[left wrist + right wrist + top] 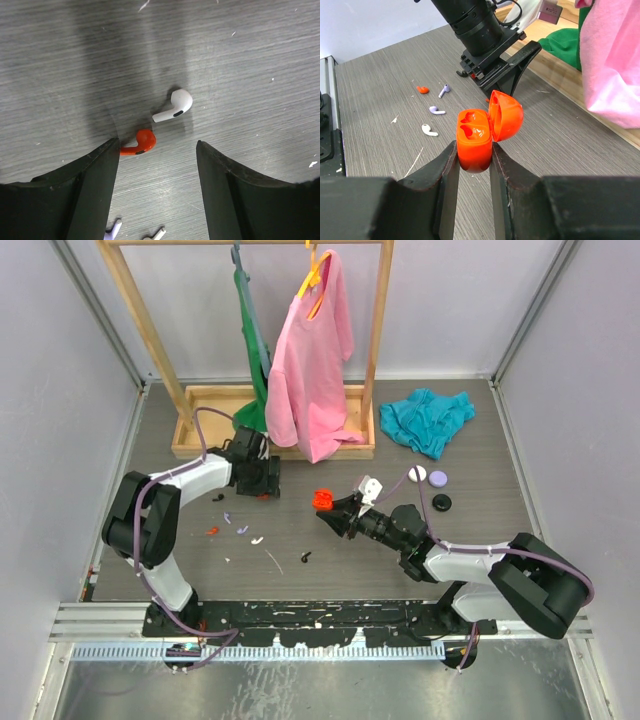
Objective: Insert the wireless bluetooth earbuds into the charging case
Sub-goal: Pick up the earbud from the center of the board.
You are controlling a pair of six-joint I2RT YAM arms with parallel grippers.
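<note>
My right gripper (472, 150) is shut on an orange-red charging case (475, 140), held off the table with its lid (506, 115) open and both sockets empty; it also shows in the top view (322, 500). My left gripper (157, 145) is open low over the table, with a red earbud (142, 142) by its left fingertip and a white earbud (175, 106) just beyond. Other buds lie loose: red (212, 531), lilac (229, 515), lilac (242, 530), white (257, 539), black (305, 558).
White (418, 473), lilac (438, 479) and black (442, 502) cases sit to the right. A wooden clothes rack (190, 430) with a pink shirt (310, 370) and a green garment stands behind. A teal cloth (428, 418) lies back right. A thin white sliver (273, 561) lies near the buds.
</note>
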